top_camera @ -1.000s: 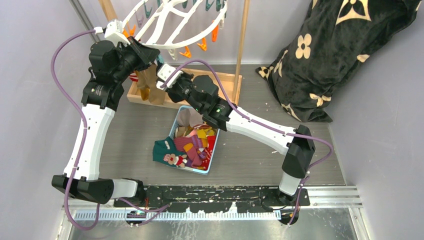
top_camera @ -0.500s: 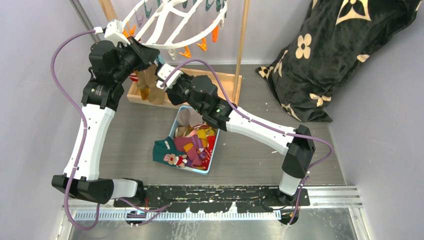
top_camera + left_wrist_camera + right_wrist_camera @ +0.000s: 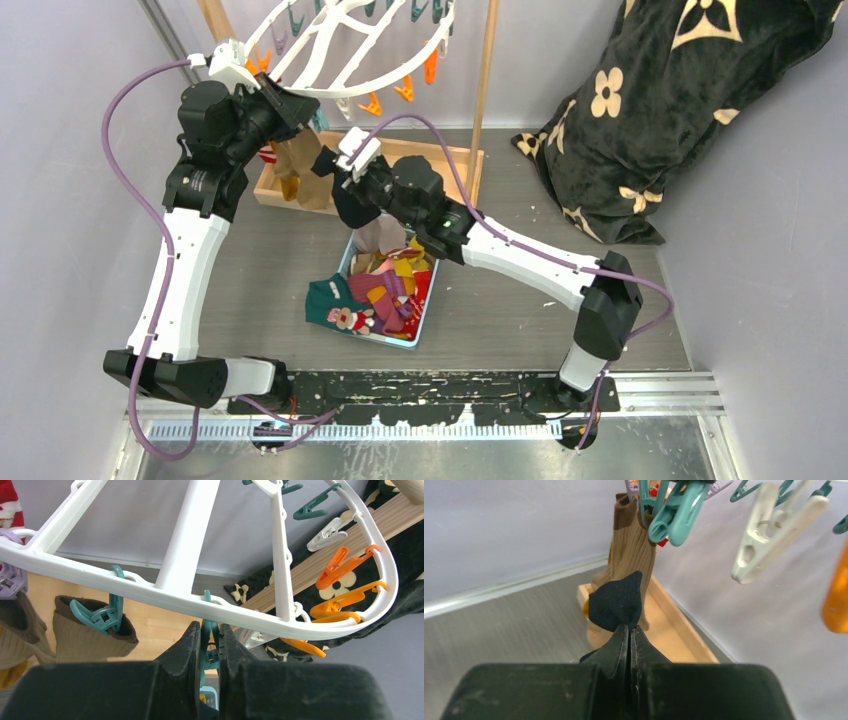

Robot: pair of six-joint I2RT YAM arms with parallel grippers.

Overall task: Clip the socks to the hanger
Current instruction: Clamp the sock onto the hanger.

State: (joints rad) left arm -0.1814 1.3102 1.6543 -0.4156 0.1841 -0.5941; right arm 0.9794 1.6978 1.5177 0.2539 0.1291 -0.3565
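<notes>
- Upper left of the top view: hanger (image 3: pixel 340 60) hangs from the wooden stand (image 3: pixel 487 70), with both arms reaching up to its near rim.
- Left fingers (image 3: pixel 187 650) are closed on a teal clip (image 3: pixel 209 630) that dangles from the hanger rim. The clip sits squeezed between the two pads, right under the rim.
- Right fingers (image 3: pixel 616 647) are pinched shut on a black sock (image 3: pixel 616 605). The sock's edge is clamped at the fingertips, and a pointed fold sticks up past them.
- Right wrist view: the sock tip is below a pair of teal clips (image 3: pixel 674 515), near but not touching. A white clip (image 3: pixel 769 525) is off to the upper right.
- Tan-brown sock (image 3: pixel 631 545) is already clipped and hangs just behind the black one. In the left wrist view it is left of the fingers, apart from them.
- Remaining socks (image 3: pixel 385 290) are piled in the blue bin (image 3: pixel 425 310) on the tabletop (image 3: pixel 520 300), lower centre of the top view.
</notes>
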